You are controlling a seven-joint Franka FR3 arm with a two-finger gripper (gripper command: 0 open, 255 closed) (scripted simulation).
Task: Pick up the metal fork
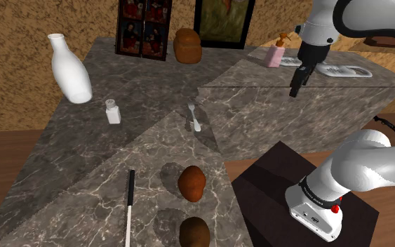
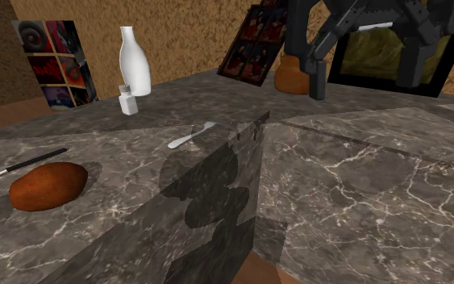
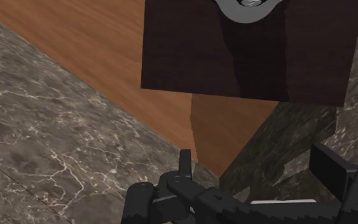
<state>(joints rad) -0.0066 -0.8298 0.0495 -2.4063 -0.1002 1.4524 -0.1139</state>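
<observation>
Fork (image 1: 194, 117) (image 2: 191, 135) flat on the counter (image 1: 154, 84) (image 2: 338, 177), well apart from my released pincer (image 1: 295, 90) (image 2: 367, 87) (image 3: 257, 167).

The pale fork lies alone on the grey marble, left of the pincer and lower in both exterior views. The pincer hangs in the air above the counter with its two black fingers (image 3: 185, 162) spread wide and nothing between them. Past the fork, farther from the pincer on that same side, I see a small white shaker (image 1: 113, 111) (image 2: 127, 100) and a tall white bottle (image 1: 69, 69) (image 2: 134, 60). A brown lump (image 1: 191, 182) (image 2: 47, 185) sits farther off again, nearer the shoulder camera. Along the pincer's own line of sight I see marble, a strip of wooden floor (image 3: 126, 70), and the dark stand (image 3: 190, 57) beyond the fingers.
</observation>
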